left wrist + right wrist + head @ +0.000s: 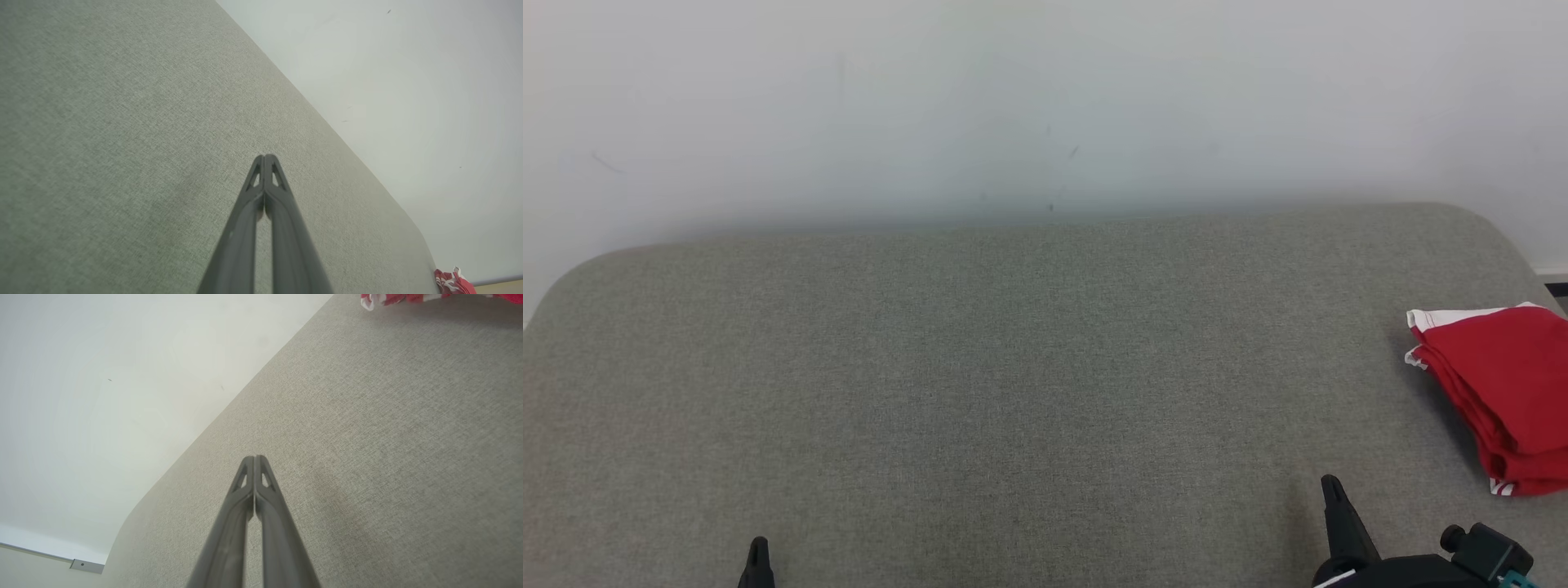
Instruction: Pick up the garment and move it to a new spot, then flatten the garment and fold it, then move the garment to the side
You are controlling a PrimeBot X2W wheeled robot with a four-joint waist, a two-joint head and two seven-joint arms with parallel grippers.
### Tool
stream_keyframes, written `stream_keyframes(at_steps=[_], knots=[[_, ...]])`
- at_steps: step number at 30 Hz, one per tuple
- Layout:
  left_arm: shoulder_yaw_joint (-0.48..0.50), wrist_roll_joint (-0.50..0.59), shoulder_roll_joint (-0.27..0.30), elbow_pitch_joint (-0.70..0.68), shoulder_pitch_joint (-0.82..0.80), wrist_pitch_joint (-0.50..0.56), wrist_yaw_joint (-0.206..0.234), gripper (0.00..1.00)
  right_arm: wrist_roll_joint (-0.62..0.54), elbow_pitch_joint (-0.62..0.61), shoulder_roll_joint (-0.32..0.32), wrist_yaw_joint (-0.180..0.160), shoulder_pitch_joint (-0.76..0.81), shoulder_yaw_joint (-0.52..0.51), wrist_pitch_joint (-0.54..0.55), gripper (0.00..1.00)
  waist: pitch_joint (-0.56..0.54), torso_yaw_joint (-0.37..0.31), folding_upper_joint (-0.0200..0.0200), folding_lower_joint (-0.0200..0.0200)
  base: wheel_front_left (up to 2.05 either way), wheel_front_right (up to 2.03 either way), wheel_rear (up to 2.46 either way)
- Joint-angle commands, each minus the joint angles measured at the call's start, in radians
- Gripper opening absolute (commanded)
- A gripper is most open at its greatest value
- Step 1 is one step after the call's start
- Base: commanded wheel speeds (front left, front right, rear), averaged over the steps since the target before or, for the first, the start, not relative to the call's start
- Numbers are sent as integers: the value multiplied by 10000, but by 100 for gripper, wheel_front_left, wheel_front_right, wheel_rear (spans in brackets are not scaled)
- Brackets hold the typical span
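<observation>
The grey cushion (980,384) lies bare across its middle; the folded garment (1507,392) blocks its right edge.

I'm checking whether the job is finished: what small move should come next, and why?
Probably none; just hold both arms back. The red garment lies folded at the right edge of the grey surface, and the left gripper and right gripper are empty, jaws shut.
</observation>
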Motion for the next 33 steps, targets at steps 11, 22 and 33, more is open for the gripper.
stream_keyframes(at_steps=[11, 22, 33], knots=[[119, -1582, 49, -174, -480, 400, -123, 0, 1734, -186, 16, -7, -394, -100, 313, 0, 40, 29, 0, -1, 0, 0, 0], [173, -2664, 55, -189, -678, 693, -172, 0, 2907, -210, 26, -9, -535, -151, 535, 0, 73, 54, 0, -1, 0, 0, 0], [226, -3762, 60, -207, -876, 980, -244, 0, 4088, -233, 34, -11, -677, -203, 775, 0, 109, 81, 0, -1, 0, 0, 0]])
